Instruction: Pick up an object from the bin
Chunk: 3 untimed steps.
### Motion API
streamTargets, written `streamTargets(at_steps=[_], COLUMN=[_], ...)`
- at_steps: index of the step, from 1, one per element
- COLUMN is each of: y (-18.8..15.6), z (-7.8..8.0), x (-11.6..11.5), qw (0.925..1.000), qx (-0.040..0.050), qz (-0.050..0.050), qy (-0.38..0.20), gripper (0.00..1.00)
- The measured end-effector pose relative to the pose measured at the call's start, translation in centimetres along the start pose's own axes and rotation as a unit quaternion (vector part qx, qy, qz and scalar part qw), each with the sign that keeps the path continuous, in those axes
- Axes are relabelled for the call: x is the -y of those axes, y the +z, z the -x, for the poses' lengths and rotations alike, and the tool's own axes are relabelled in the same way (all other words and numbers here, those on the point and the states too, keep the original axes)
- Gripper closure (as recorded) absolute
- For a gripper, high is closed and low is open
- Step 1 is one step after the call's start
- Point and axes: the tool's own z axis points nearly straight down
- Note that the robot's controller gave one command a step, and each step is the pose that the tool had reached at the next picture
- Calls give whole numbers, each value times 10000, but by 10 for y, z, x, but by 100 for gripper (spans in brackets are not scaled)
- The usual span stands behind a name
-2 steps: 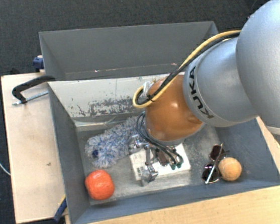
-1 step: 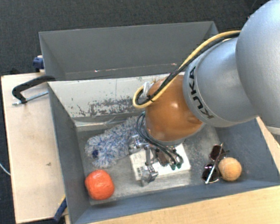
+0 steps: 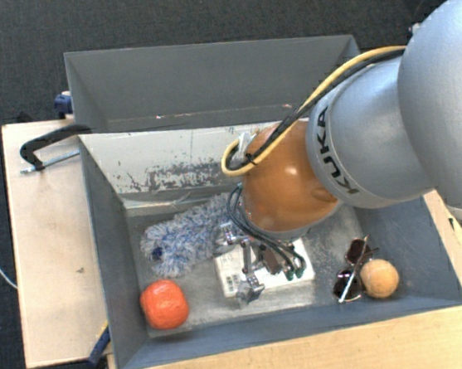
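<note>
Lettering on the grey arm [image 3: 376, 141] reads "KUKA". The gripper [image 3: 248, 283] is down on a flat white printed packet [image 3: 227, 278] (open or closed, I cannot tell). Left of the packet lies a round orange ball [image 3: 164, 305], right of it dark sunglasses [image 3: 352, 269], and above-left a fluffy blue-white cloth [image 3: 185, 232].

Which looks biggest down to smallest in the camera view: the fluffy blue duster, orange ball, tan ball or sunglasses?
1. the blue duster, clearly the largest
2. the orange ball
3. the tan ball and the sunglasses: too alike to rank, as the sunglasses are longer but thinner
</note>
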Motion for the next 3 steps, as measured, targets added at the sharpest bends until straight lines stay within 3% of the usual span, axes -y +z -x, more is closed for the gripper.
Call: streamTargets(at_steps=[1,2,3], y=[9,11,12], z=[28,32,27], x=[16,17,18], qw=[9999,9998,9999], qx=[-16,115,9], qz=[15,2,5], qy=[-147,-132,-135], gripper=[100,0,100])
